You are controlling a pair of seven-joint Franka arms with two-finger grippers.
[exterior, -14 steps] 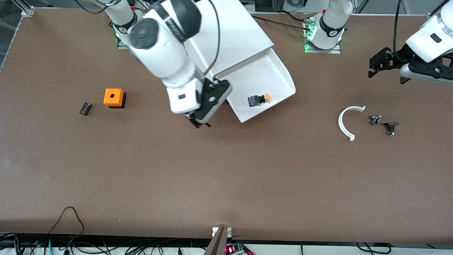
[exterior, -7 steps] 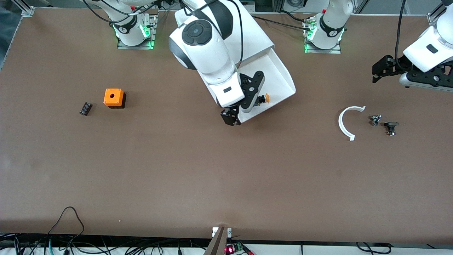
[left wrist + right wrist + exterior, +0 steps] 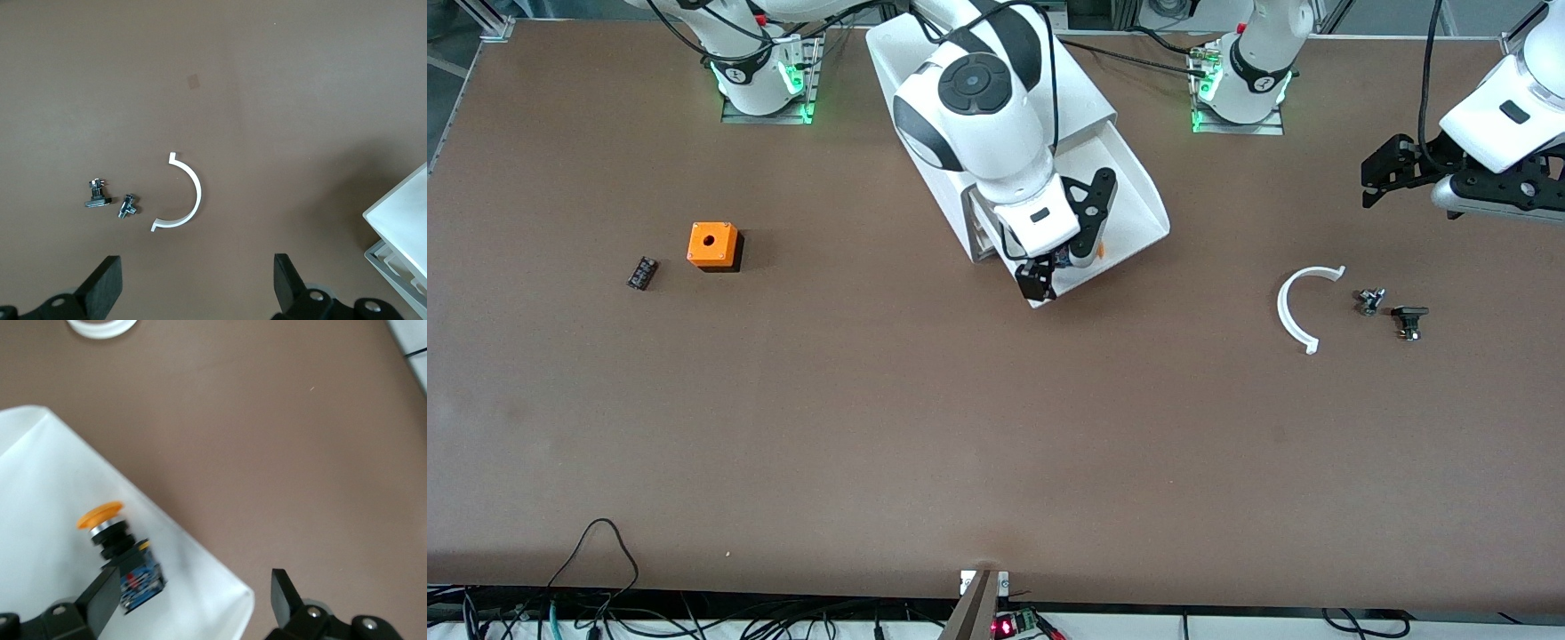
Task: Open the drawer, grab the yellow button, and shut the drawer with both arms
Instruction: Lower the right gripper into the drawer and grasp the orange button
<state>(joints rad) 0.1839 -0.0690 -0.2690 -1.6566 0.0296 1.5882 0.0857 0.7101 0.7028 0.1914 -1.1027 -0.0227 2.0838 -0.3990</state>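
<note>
The right arm point(image 3: 978, 116) bends low over the pulled-out drawer point(image 3: 1129, 204). Its right claw point(image 3: 1056, 271) is wide open, holding nothing. The button point(image 3: 120, 550) lies in the drawer under it, half hidden. The left claw point(image 3: 1383, 169) waits, open, above the desk point(image 3: 960, 444).

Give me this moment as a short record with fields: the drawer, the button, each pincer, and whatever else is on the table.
drawer: wide shallow white plastic drawer, pulled open from the white cabinet
button: small orange-capped push button with blue body, lying in the drawer
right pincer: open, over the drawer at the button, not gripping it
left pincer: open, waiting above the table over the white curved plastic strip
other items: orange cube with a hole, small black parts
</note>
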